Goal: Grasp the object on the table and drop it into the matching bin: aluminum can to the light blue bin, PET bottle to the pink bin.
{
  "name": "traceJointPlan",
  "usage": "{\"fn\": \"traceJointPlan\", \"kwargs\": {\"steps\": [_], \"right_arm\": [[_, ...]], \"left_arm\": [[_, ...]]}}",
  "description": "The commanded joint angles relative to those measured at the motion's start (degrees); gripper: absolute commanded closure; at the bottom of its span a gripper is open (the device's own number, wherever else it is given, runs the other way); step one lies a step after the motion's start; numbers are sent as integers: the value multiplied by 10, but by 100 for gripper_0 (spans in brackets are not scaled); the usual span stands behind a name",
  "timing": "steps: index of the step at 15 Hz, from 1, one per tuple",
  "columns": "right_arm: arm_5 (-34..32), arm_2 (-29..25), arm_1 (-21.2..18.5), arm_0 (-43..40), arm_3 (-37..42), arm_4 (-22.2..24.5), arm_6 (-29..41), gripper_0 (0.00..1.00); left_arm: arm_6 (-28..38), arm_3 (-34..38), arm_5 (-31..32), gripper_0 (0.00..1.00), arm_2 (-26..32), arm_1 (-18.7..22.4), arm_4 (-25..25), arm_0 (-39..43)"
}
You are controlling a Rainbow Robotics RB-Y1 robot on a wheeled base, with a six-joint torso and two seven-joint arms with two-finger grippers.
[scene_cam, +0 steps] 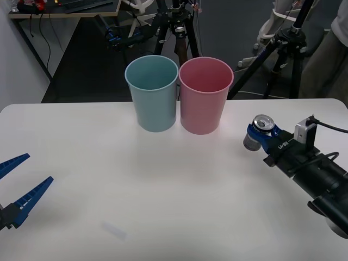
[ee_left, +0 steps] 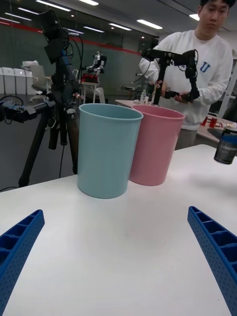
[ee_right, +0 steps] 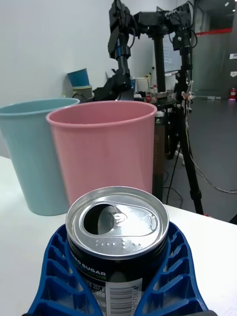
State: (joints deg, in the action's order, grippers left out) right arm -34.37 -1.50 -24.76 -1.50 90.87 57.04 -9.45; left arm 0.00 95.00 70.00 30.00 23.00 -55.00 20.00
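Observation:
The aluminum can (scene_cam: 262, 126), silver with a dark label and a shiny pull-tab top (ee_right: 117, 226), sits between the blue fingers of my right gripper (scene_cam: 259, 136), which is shut on it at the table's right side. It is tilted and held slightly above the white table (scene_cam: 163, 190); in the left wrist view the can (ee_left: 227, 145) hangs over its shadow. The light blue bin (scene_cam: 154, 93) and the pink bin (scene_cam: 204, 97) stand side by side at the back middle, left of the can. My left gripper (scene_cam: 39, 168) is open near the front left edge, holding nothing.
Black tripods (scene_cam: 175, 30) (scene_cam: 283, 51) stand on the floor just behind the table's far edge. A faint pale mark (scene_cam: 114, 231) lies on the tabletop near the front. Bare tabletop stretches between the two grippers and in front of the bins.

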Motion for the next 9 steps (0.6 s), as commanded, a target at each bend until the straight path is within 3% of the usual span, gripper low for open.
{"fn": "traceJointPlan", "kwargs": {"steps": [1, 9], "right_arm": [[-5, -11, -4, -51, 77, 0, 44, 100], [-20, -49, -4, -119, 255, 1, 101, 100]], "left_arm": [[0, 0, 0, 0, 0, 0, 0, 0], [0, 0, 0, 0, 0, 0, 0, 0]]}}
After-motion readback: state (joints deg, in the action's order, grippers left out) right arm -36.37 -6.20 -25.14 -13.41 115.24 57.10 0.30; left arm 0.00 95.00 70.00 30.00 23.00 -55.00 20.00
